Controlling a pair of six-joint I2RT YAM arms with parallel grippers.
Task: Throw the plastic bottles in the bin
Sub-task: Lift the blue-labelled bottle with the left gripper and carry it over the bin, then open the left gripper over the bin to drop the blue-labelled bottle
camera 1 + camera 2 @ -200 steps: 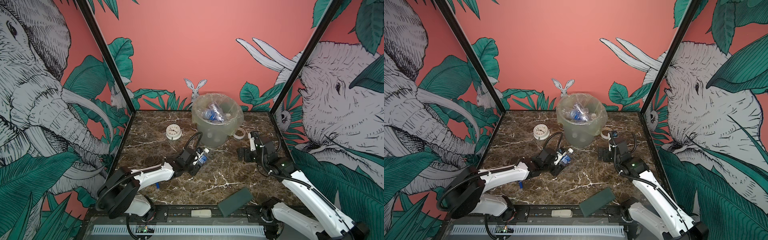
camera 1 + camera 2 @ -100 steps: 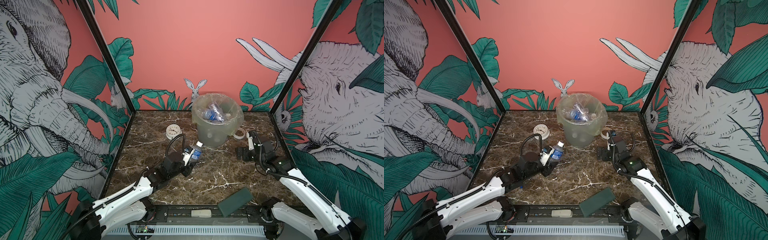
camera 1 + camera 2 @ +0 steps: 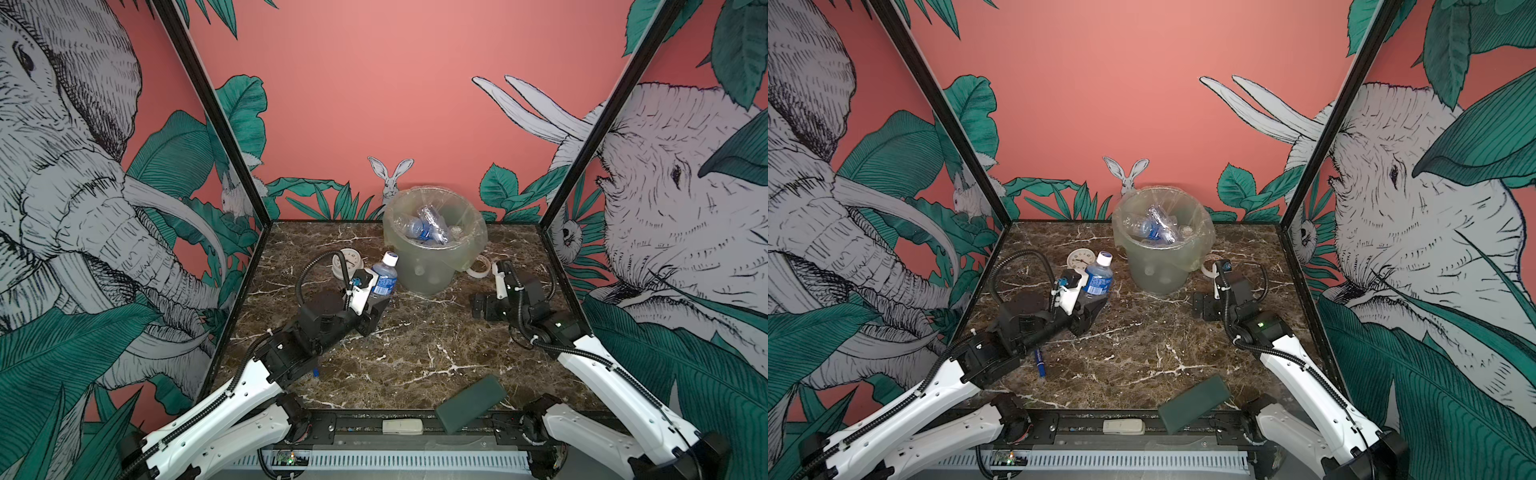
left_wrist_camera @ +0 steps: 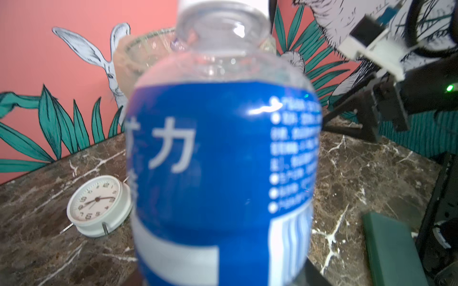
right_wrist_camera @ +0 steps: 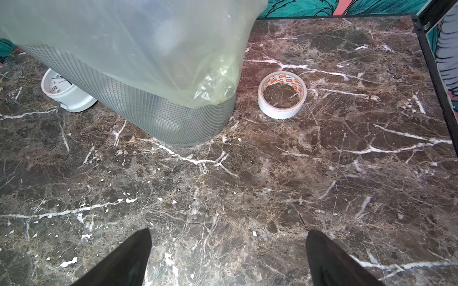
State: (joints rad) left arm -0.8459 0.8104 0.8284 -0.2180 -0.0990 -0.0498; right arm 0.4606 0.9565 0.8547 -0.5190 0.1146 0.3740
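The left gripper (image 3: 375, 302) clamps a blue-labelled plastic bottle (image 3: 385, 279), cap up, just beside the bag-lined bin (image 3: 432, 266), which holds more bottles (image 3: 428, 224). The right gripper (image 5: 228, 257) gapes wide, empty, above the brown marble tabletop (image 3: 415, 345). Coral jungle-mural walls (image 3: 374, 104) surround.
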